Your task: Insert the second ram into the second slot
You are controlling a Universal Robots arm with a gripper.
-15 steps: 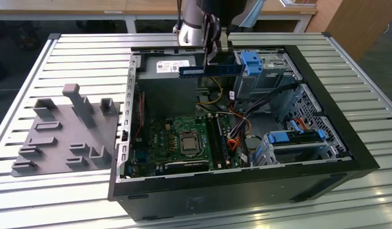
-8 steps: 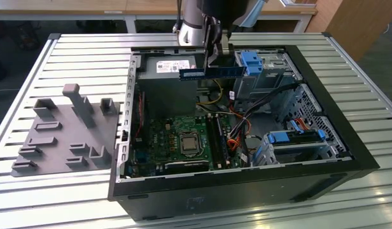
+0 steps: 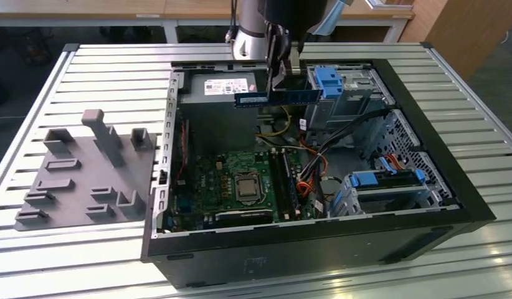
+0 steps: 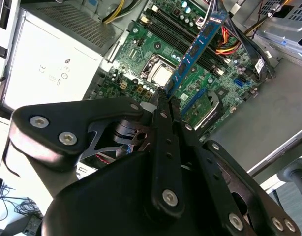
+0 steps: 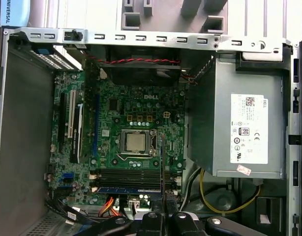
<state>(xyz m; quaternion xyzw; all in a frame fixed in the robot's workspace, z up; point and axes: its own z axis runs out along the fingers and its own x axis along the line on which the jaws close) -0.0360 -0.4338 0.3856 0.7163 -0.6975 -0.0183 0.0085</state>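
My gripper point(image 3: 283, 86) hangs over the back of the open computer case point(image 3: 455, 187) and is shut on the second ram point(image 3: 273, 98), a thin blue stick held level above the power supply area. In the second wrist view the ram point(image 4: 195, 49) sticks out from the closed fingers point(image 4: 166, 128) towards the motherboard below. In the first wrist view it shows edge-on point(image 5: 162, 172) above the gripper point(image 5: 163, 219). The dark memory slots point(image 3: 283, 180) point(image 5: 126, 176) lie beside the processor socket point(image 5: 136, 142), well below the ram. A blue strip point(image 5: 126, 189) sits in one of those slots.
A grey power supply point(image 3: 223, 87) point(image 5: 239, 128) fills the case's back corner. Blue-handled drive cages point(image 3: 331, 81) point(image 3: 389, 180) and loose cables point(image 3: 310, 168) crowd the exterior view's right. A grey fixture plate point(image 3: 81, 174) lies on the slatted table to the exterior view's left.
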